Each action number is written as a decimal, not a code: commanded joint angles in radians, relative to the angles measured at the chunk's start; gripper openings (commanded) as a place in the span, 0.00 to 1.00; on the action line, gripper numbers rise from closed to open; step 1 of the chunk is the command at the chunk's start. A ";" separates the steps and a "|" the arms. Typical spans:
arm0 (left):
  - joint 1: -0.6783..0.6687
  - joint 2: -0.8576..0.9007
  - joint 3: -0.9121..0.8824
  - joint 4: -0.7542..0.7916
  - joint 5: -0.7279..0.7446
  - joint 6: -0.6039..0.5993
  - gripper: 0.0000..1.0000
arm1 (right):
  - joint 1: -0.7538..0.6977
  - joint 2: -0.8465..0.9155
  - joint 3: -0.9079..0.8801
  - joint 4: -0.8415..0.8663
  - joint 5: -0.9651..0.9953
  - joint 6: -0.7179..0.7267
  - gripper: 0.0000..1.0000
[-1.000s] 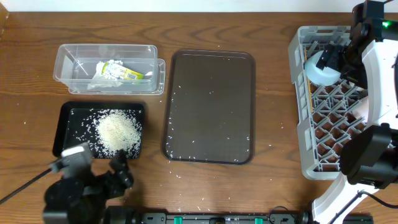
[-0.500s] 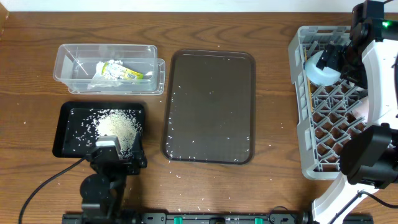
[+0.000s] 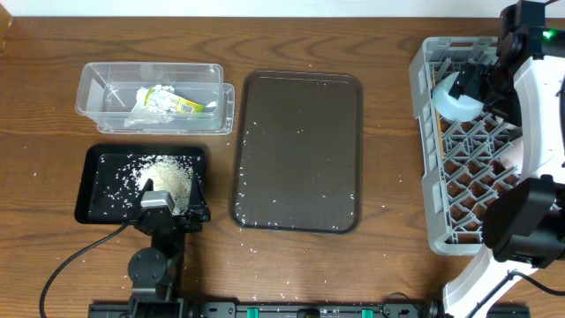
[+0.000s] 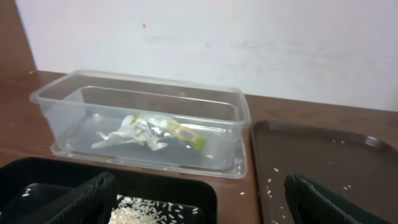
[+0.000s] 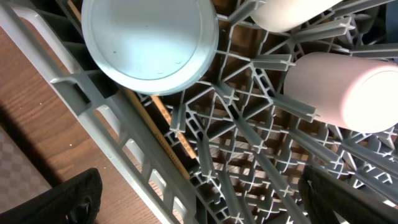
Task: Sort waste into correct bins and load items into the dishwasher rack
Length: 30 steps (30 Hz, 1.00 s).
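The left claw [image 4: 200,186] hangs wide and empty over the near edge of the black tray [image 3: 86,185], with rice [image 3: 168,181] heaped just beyond. Behind, the wrapper [image 4: 146,132] lies in the clear tub [image 4: 236,112], its print too small to read. Farthest, the right claw [image 5: 199,186] gapes empty over the rack [image 3: 433,177], which holds a pale blue bowl [image 5: 149,43] and a pink cup [image 5: 348,93].

Robot-manipulation test bench, probably a laboratory rather than a working kitchen. A bare wooden table [image 3: 388,115] stands against a plain white wall [image 4: 249,43]. A black mounting rail [image 3: 291,310] and a loose cable [image 3: 79,259] lie at its front edge. The grey dishwasher rack [image 3: 425,190] sits on the tabletop itself, alongside a clear tub [image 3: 93,88], a black tray [image 3: 97,208] and a brown serving tray [image 3: 300,132].
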State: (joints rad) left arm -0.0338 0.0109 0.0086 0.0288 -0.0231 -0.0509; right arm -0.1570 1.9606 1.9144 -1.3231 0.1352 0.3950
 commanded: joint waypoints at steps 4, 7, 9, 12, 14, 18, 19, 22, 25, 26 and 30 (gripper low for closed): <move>0.021 -0.010 -0.005 -0.034 -0.042 0.010 0.89 | 0.000 -0.021 0.000 -0.001 0.014 0.016 0.99; 0.034 -0.009 -0.005 -0.097 -0.037 0.010 0.89 | 0.000 -0.021 0.000 -0.001 0.014 0.016 0.99; 0.032 -0.009 -0.005 -0.097 -0.032 0.009 0.89 | 0.000 -0.021 0.000 -0.001 0.014 0.016 0.99; 0.032 -0.009 -0.005 -0.097 -0.030 0.010 0.89 | 0.000 -0.021 0.000 -0.001 0.014 0.016 0.99; 0.033 -0.009 -0.005 -0.097 -0.030 0.010 0.89 | 0.000 -0.021 0.000 -0.001 0.014 0.016 0.99; 0.032 -0.007 -0.005 -0.097 -0.030 0.009 0.89 | 0.000 -0.021 0.000 -0.001 0.014 0.016 0.99; 0.033 -0.007 -0.005 -0.097 -0.030 0.009 0.89 | 0.000 -0.021 0.000 0.000 0.014 0.016 0.99; 0.033 -0.007 -0.005 -0.097 -0.030 0.010 0.89 | 0.000 -0.021 0.000 -0.001 0.014 0.016 0.99; 0.033 -0.007 -0.005 -0.097 -0.030 0.010 0.89 | 0.001 -0.021 0.000 0.000 0.014 0.016 0.99; 0.032 -0.007 -0.005 -0.097 -0.030 0.010 0.89 | 0.001 -0.021 0.000 -0.001 0.014 0.016 0.99; 0.032 -0.007 -0.005 -0.097 -0.030 0.010 0.89 | 0.001 -0.021 0.000 -0.001 0.014 0.016 0.99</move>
State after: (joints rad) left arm -0.0055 0.0101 0.0212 -0.0257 -0.0334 -0.0509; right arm -0.1570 1.9606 1.9144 -1.3231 0.1352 0.3950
